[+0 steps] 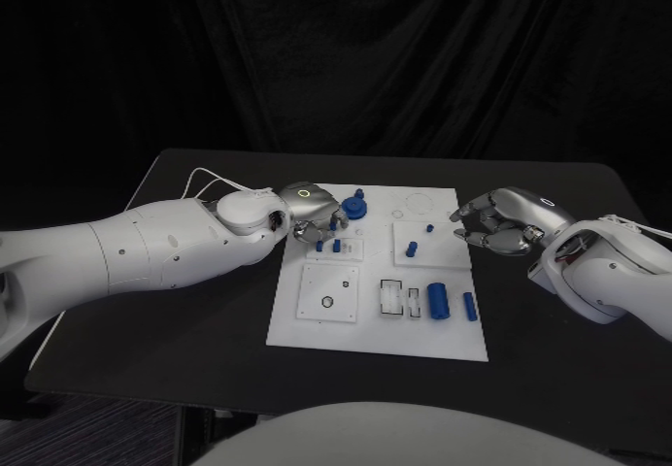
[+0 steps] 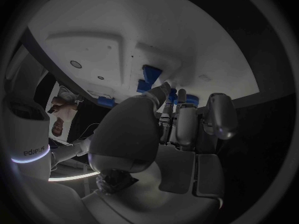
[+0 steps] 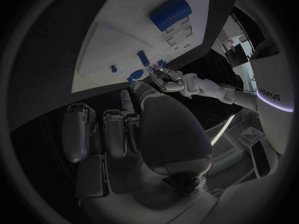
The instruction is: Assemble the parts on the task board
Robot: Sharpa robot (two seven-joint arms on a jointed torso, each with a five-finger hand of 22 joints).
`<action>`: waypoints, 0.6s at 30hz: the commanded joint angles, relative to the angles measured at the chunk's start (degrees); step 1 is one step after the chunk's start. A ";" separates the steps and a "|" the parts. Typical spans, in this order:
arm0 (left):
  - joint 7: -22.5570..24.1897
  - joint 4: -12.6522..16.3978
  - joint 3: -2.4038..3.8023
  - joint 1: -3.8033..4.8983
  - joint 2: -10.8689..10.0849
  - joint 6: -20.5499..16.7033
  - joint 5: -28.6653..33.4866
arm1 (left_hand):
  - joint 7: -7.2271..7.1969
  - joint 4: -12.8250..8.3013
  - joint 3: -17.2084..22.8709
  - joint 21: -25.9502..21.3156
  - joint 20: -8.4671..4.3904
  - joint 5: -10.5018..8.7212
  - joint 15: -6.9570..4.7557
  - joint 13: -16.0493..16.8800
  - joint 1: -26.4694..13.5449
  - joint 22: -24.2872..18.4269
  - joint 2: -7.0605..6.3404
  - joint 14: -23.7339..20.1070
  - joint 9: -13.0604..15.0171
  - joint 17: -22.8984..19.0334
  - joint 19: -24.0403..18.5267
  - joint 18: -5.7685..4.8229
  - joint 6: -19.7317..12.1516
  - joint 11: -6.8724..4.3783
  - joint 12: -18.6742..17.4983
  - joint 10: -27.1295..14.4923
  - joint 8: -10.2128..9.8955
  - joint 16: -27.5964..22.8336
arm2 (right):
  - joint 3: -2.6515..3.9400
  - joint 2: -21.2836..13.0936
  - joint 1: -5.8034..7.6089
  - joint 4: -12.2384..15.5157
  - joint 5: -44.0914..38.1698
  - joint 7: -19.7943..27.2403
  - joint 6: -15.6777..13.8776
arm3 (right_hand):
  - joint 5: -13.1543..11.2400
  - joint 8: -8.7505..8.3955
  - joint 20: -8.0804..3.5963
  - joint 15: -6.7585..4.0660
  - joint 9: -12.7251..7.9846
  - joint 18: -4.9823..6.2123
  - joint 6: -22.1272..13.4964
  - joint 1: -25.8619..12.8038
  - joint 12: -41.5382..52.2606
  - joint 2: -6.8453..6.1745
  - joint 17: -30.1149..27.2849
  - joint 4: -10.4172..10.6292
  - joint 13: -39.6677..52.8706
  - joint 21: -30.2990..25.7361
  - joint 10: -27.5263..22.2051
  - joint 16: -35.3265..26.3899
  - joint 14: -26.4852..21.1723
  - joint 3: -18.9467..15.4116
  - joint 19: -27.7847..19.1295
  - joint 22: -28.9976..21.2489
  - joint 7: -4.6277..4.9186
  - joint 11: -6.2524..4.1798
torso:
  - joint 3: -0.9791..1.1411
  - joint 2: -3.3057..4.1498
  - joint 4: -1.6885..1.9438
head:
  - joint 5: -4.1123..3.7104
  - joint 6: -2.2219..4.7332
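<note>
A robot's head camera looks down on a black table with a white task board lying in the middle. Small blue parts sit on the board: a round blue knob near the far left corner, two short blue pegs just nearer than it, a blue peg on a raised square plate to the right, and a thick blue cylinder with a slimmer blue pin beside it toward the near right.

The left hand reaches in from the left and hangs over the far left part of the board, fingers pointing down close beside the knob and the short pegs. Whether it pinches anything cannot be told, since its own palm hides the fingertips (the left wrist view shows the fingers close to blue pieces, no clearer). The right hand hovers at the board's far right edge, fingers loosely curled, holding nothing, apart from every part.

The likeliest trouble lies under the left hand. The parts there stand close together, so a finger lowering onto one could nudge or tip its neighbour, or press a peg in crooked so it jams. A sideways push might also slide the whole board, which does not look fastened down. The right hand, if it swings inward, could catch the peg on the raised plate.
</note>
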 commanded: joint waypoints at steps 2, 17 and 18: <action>-0.61 0.02 0.02 -0.08 -0.05 0.18 -0.27 | -0.88 0.15 -1.07 -0.88 0.15 -0.31 0.17 -0.44 -0.72 8.67 -0.35 -0.61 -1.04 -0.42 -0.71 0.83 -2.60 0.42 -0.90 -2.18 -0.11 -0.38 | 0.04 -0.11 -0.16 0.08 -0.09 -0.91 0.31 | 0.03 -0.20 0.21 0.36 -0.10 1.02 0.33 0.60 0.16 -0.03 7.72 -0.07 15.08 -0.31 5.87 -0.20 4.30 0.41 2.27 11.83 -0.07 0.40 | -0.02 -0.01 -0.01 | 0.10 0.01; -2.27 -1.40 0.02 -0.11 -2.03 -13.62 -0.27 | -3.04 -0.69 -3.78 -2.02 0.13 -0.07 0.00 -2.12 0.44 8.53 -0.47 0.65 -4.00 1.28 -0.43 1.01 -6.55 0.31 -1.37 -5.99 0.14 0.82 | 0.04 -0.51 -0.16 0.15 -0.09 -1.12 0.56 | -0.01 -0.17 0.21 0.37 -0.10 1.03 0.42 0.60 0.16 -0.04 7.72 -0.11 15.08 -0.35 5.87 -0.20 4.30 0.47 2.26 11.82 -0.08 0.39 | -0.07 -0.01 0.02 | -0.07 0.01; -2.12 -1.45 0.02 -0.11 -2.36 -14.26 -0.27 | -3.13 -0.63 -3.92 -1.94 0.11 -0.12 -0.05 -2.16 0.35 8.55 -0.52 0.65 -4.06 1.22 -0.34 0.99 -6.51 0.20 -1.27 -5.92 0.15 0.81 | 0.04 -0.57 -0.16 0.17 -0.09 -1.15 0.58 | -0.01 -0.17 0.21 0.37 -0.10 1.03 0.42 0.60 0.16 -0.04 7.72 -0.11 15.08 -0.35 5.87 -0.20 4.30 0.47 2.26 11.82 -0.08 0.39 | -0.06 -0.02 0.03 | -0.10 0.01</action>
